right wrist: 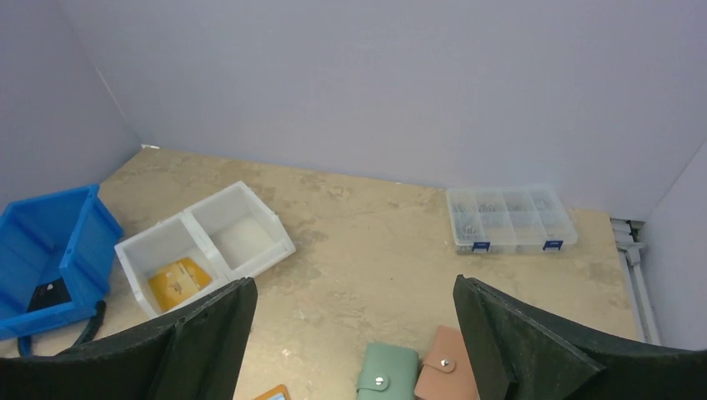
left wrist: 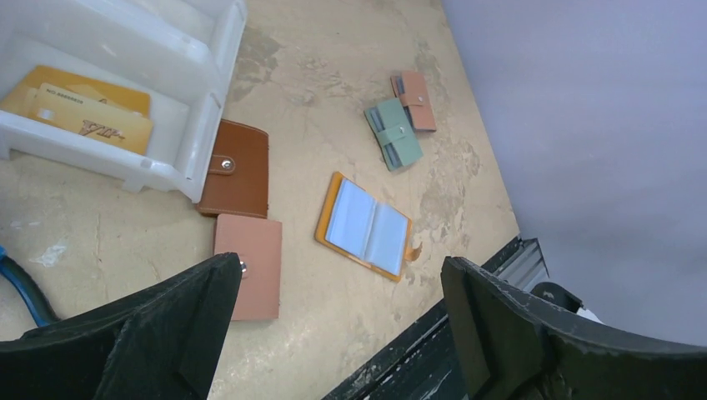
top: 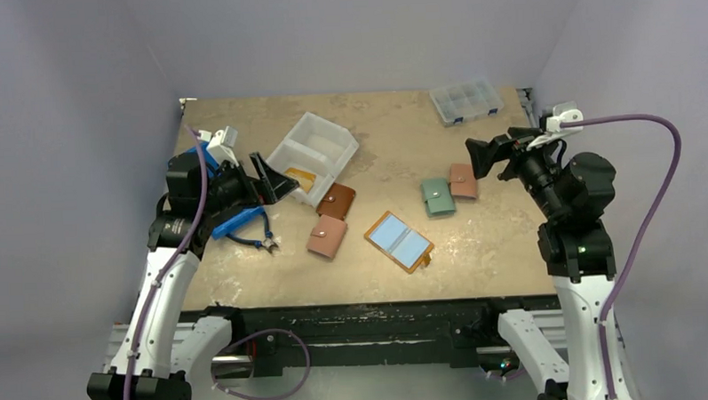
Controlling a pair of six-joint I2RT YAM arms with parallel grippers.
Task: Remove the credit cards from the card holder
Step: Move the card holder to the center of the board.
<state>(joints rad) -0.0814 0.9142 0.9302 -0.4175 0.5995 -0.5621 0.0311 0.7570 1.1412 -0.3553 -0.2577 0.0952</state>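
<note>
An orange card holder (top: pixel 370 236) lies open near the middle of the table's front edge. Two light-blue plastic sleeves (top: pixel 399 241) fill its two panels. The left wrist view shows the holder (left wrist: pixel 327 210) and the sleeves (left wrist: pixel 367 227) ahead of my fingers. In the right wrist view only an orange corner of the holder (right wrist: pixel 271 393) shows at the bottom edge. My left gripper (top: pixel 274 180) hovers open over the left side by the white bin, holding nothing (left wrist: pixel 342 268). My right gripper (top: pixel 479 156) hangs open and raised at the right, also holding nothing (right wrist: pixel 354 290).
Closed wallets lie around: brown (top: pixel 336 201), pink (top: pixel 327 236), green (top: pixel 437 197) and a second pink one (top: pixel 463 180). A white bin (top: pixel 313 148) holds yellow cards (left wrist: pixel 79 112). Blue-handled pliers (top: pixel 245 226) lie at the left, a blue bin (right wrist: pixel 50 250) beside them. A clear organiser box (top: pixel 465 100) sits at the back right.
</note>
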